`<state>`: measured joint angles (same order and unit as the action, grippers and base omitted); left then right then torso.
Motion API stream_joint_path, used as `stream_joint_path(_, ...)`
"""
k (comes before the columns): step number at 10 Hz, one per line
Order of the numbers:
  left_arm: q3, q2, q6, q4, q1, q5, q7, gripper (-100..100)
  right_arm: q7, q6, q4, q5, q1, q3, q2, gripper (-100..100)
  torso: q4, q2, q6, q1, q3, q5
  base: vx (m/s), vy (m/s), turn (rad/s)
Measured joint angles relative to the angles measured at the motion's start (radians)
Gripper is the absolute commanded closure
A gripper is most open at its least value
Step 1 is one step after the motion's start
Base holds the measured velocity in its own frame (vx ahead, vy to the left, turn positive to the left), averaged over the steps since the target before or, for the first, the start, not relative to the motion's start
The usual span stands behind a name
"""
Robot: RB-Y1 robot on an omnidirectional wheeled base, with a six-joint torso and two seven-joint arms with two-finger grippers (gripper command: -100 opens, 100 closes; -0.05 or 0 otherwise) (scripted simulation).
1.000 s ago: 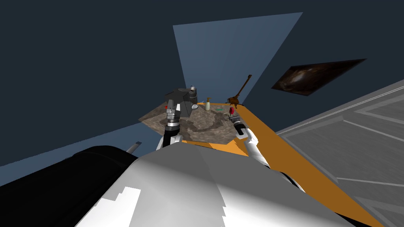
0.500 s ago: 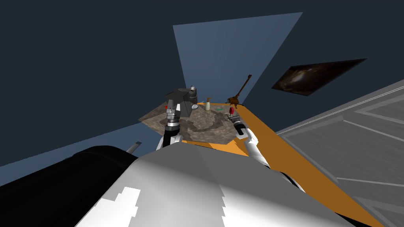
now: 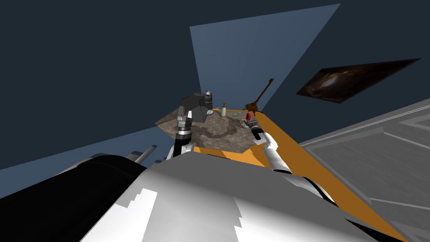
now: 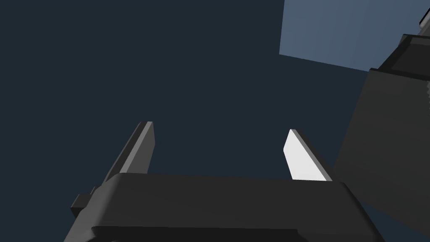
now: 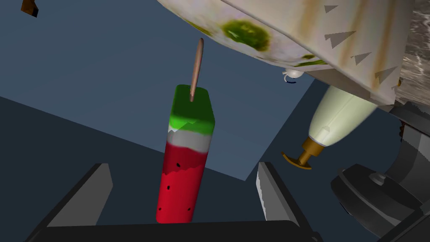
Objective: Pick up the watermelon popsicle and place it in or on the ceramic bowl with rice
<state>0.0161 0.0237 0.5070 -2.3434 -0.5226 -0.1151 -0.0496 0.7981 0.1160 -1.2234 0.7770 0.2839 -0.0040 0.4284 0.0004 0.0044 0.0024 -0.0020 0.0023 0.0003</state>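
Two blades of your right tool are standing apart around the popsicle, touching neither side; with the bowl sitting just past its stick, stay open and let the popsicle drop.

Popsicle between right gripper fingers, beside bowl on table.

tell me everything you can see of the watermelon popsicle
The watermelon popsicle is a squared bar: red with black seeds, a white band, a green end and a thin brown stick. It stands between the fingers of the open right pincer, touching neither, its stick pointing at the green-spotted bowl and ending just short of it.
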Motion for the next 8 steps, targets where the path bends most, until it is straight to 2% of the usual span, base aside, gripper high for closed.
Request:
stream_joint_path(2, 0.000, 0.000, 0.000, 0.000, 0.000, 0.000, 0.000, 0, -0.026, -0.024, 0.023, -0.007, 0.036, 0.013, 0.032, -100, 0.000, -0.001, 0.000, 0.000, -0.001, 0.000, -0.074, -0.001, 0.095)
stream_joint_path(4, 0.000, 0.000, 0.000, 0.000, 0.000, 0.000, 0.000, 0, -0.066, -0.067, 0.019, -0.020, 0.060, 0.044, 0.078, -100, 0.000, -0.001, 0.000, 0.000, 0.000, 0.000, -0.051, -0.001, 0.046)
stream_joint_path(5, 0.000, 0.000, 0.000, 0.000, 0.000, 0.000, 0.000, 0, -0.071, -0.072, 0.018, -0.021, 0.061, 0.046, 0.080, 0, -0.001, -0.003, 0.000, 0.000, -0.002, 0.000, -0.006, 0.000, -0.003)
stream_joint_path(8, 0.000, 0.000, 0.000, 0.000, 0.000, 0.000, 0.000, 0, -0.071, -0.072, 0.018, -0.021, 0.061, 0.046, 0.080, 0, -0.001, -0.006, 0.000, 0.000, -0.003, 0.000, 0.000, 0.000, 0.000)
